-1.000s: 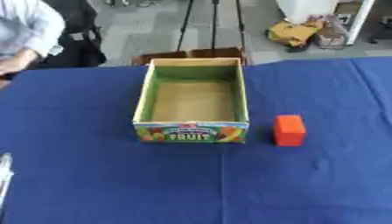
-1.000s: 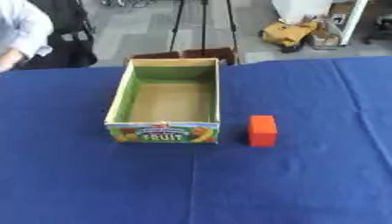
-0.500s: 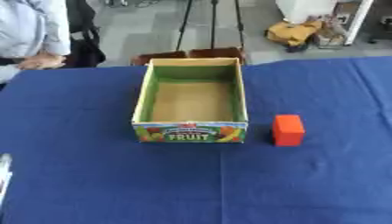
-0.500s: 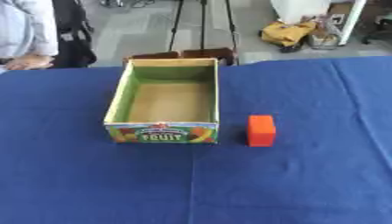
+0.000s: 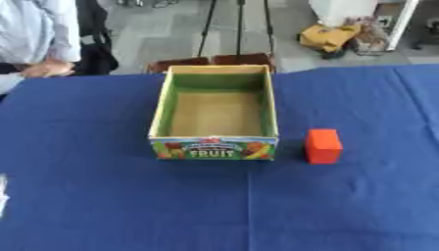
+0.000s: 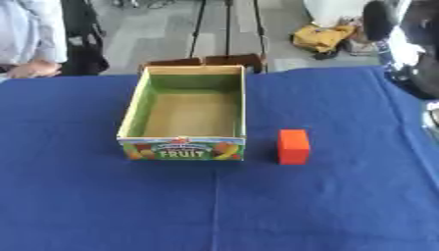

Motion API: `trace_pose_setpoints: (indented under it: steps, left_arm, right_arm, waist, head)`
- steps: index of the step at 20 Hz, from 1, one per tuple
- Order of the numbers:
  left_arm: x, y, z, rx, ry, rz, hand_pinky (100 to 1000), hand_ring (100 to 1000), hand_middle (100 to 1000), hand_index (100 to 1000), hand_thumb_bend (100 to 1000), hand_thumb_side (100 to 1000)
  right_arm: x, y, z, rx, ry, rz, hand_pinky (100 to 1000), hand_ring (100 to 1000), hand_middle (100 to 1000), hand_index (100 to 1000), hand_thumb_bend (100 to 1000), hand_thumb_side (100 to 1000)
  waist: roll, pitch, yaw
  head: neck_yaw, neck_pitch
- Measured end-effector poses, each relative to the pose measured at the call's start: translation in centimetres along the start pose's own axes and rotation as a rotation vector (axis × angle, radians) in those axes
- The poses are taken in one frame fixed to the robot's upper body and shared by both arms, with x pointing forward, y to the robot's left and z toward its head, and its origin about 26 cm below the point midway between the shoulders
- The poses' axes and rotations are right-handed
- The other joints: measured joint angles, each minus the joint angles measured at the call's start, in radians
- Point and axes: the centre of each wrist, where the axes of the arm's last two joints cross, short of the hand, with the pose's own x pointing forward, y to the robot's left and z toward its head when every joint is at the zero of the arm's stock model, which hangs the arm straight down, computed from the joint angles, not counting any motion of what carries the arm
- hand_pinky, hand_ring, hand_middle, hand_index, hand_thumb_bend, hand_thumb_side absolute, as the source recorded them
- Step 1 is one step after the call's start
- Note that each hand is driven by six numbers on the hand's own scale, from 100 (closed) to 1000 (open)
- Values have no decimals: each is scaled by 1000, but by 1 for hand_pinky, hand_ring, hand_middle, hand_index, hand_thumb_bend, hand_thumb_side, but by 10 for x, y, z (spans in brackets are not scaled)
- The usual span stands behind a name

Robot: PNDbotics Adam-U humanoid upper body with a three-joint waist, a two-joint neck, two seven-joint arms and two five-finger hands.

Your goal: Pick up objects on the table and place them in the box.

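An open cardboard box [image 5: 214, 146] with a green lining and a "FRUIT" label on its front wall stands in the middle of the blue table; its floor is bare. An orange block [image 5: 323, 145] rests on the cloth just right of the box's front right corner, not touching it. In the right eye view my right arm [image 6: 403, 29], black and blurred, comes in at the upper right, and a silver part of the right hand [image 6: 431, 120] shows at the right edge, far from the block. A pale sliver of my left hand [image 5: 3, 195] shows at the left edge.
The blue cloth [image 5: 129, 206] covers the whole table and has a crease down its middle. Beyond the far edge are tripod legs [image 5: 238, 24], a yellow bag [image 5: 330, 35] and brown chair tops [image 5: 214, 61]. A person [image 5: 38, 44] sits at the far left corner.
My right arm has come into the right eye view at the upper right. The sliver of my left hand is still at the left edge. Box and block have not moved.
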Motion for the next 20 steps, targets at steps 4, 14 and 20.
trace_pose_setpoints:
  steps: [4,14,20]
  left_arm:
    - [0,0,0,-6,1,3,771,875,849,938,100,972]
    - [0,0,0,-10,6,4,771,875,849,938,100,968]
    - [0,0,1,-12,8,4,770,876,849,938,100,967]
  right_arm:
    - [-12,10,-36,344,110,84,739,864,736,878,521,853]
    - [-22,21,-67,904,238,50,774,913,787,977,710,574]
    - [-35,37,-66,1097,281,8,797,959,845,1000,657,442]
  waist:
    - [0,0,3]
    - [-3,-6,2]
    - [-4,-6,4]
  head:
    - [-4,0]
    - [-6,0]
    - [-6,0]
